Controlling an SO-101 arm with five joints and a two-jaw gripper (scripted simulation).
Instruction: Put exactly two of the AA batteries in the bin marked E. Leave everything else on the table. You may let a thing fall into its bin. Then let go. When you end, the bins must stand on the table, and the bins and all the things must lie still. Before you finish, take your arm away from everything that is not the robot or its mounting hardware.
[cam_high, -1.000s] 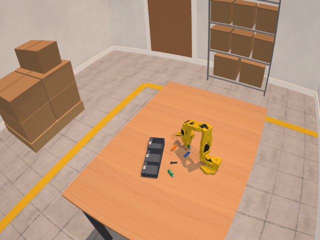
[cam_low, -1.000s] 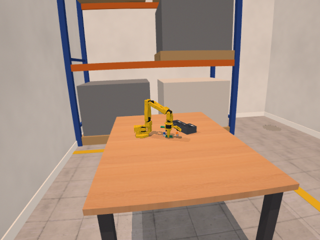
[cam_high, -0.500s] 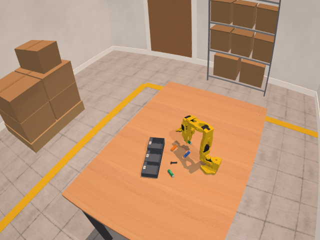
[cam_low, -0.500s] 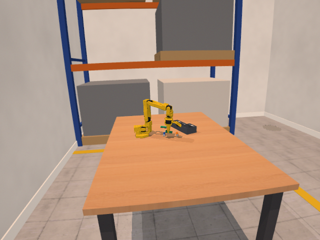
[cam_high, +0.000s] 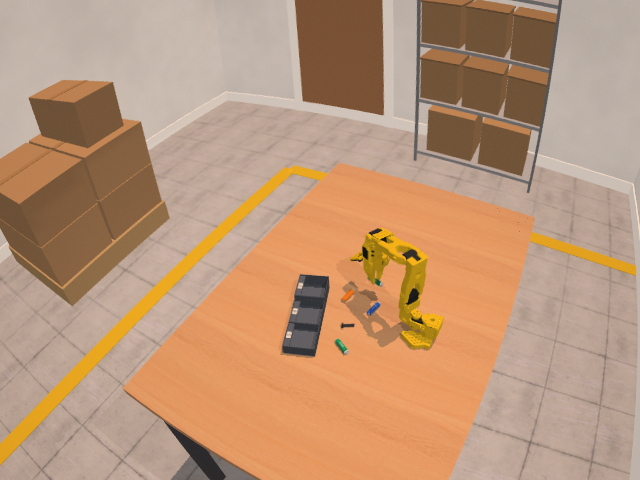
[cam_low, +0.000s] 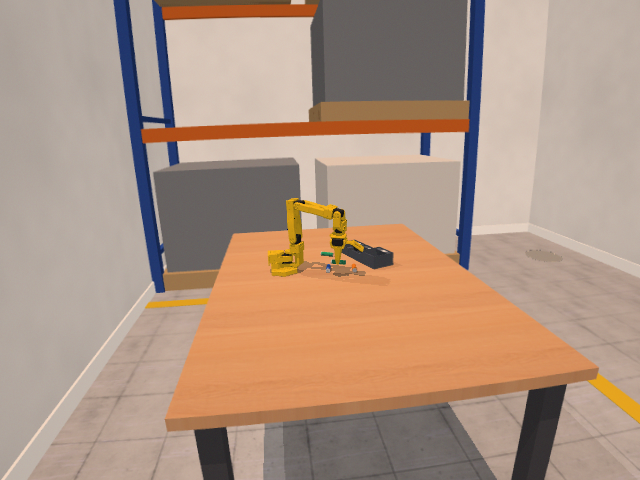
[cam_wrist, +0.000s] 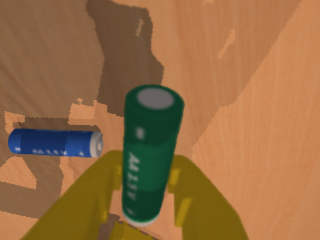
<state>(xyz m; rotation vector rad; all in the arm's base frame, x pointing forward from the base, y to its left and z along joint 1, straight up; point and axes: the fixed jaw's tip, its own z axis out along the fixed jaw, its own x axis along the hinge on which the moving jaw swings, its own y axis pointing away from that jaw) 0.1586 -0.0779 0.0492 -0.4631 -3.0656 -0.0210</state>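
Observation:
My gripper (cam_high: 376, 280) is shut on a green AA battery (cam_wrist: 149, 155) and holds it a little above the table; the battery also shows in the top view (cam_high: 378, 282) and in the exterior view (cam_low: 338, 261). A blue AA battery (cam_high: 373, 308) lies on the table below it and shows in the wrist view (cam_wrist: 55, 143). An orange battery (cam_high: 347, 295) lies between the gripper and the bins. A second green battery (cam_high: 341, 346) lies nearer the front. Three dark bins (cam_high: 307, 314) stand in a row to the left; I cannot read their labels.
A small black bolt (cam_high: 346, 325) lies between the bins and the arm's base (cam_high: 422, 330). In the exterior view the bins (cam_low: 368, 253) stand to the right of the arm.

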